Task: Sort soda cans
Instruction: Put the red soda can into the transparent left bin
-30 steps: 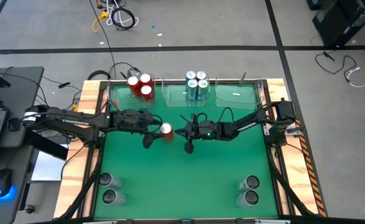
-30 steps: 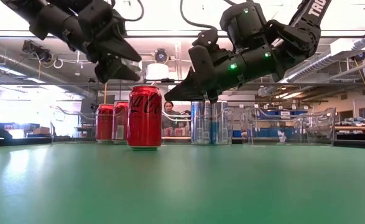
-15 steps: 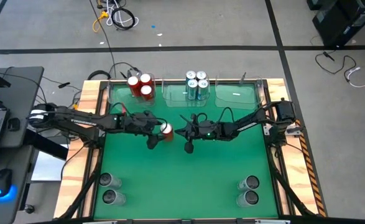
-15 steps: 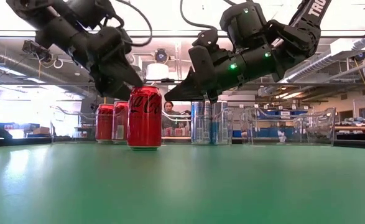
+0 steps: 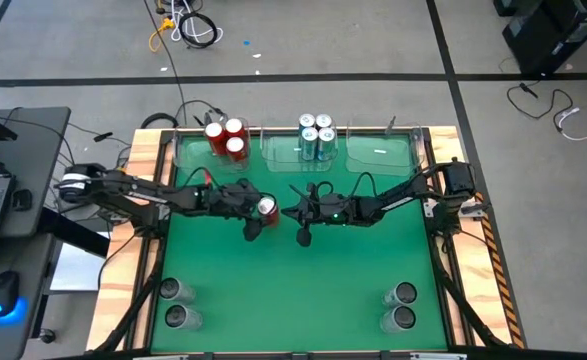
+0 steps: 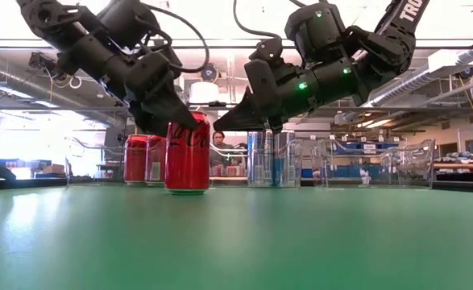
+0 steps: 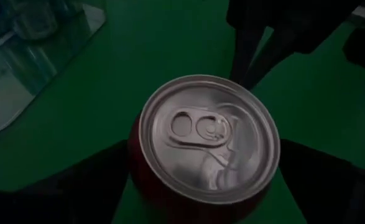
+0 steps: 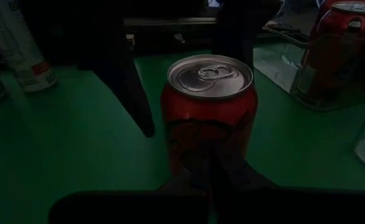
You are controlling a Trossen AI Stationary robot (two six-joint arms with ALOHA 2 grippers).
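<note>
A red soda can [image 5: 266,208] [image 6: 188,157] stands upright on its base mid-table. My left gripper [image 5: 260,213] [image 7: 204,155] is open and lowered over it, one finger on each side of its silvery top [image 7: 207,137]; whether the fingers touch the can cannot be told. My right gripper [image 5: 299,213] [image 6: 224,122] is shut and hovers just right of the can [image 8: 210,118], apart from it. Other red cans [image 5: 225,137] stand in a clear bin at the far edge, with blue-and-white cans [image 5: 316,135] in the bin beside it.
A third clear bin [image 5: 381,152] sits at the far right with no cans in it. Two dark grey cans [image 5: 176,303] stand at the near left corner and two more [image 5: 400,305] at the near right. Bare green mat lies between them. Wooden rails [image 5: 141,200] edge the table.
My left gripper has moved toward the table's right edge and down, from above and left of the red can until its fingers straddle the can's top. The can has stayed in place, and my right gripper has kept still.
</note>
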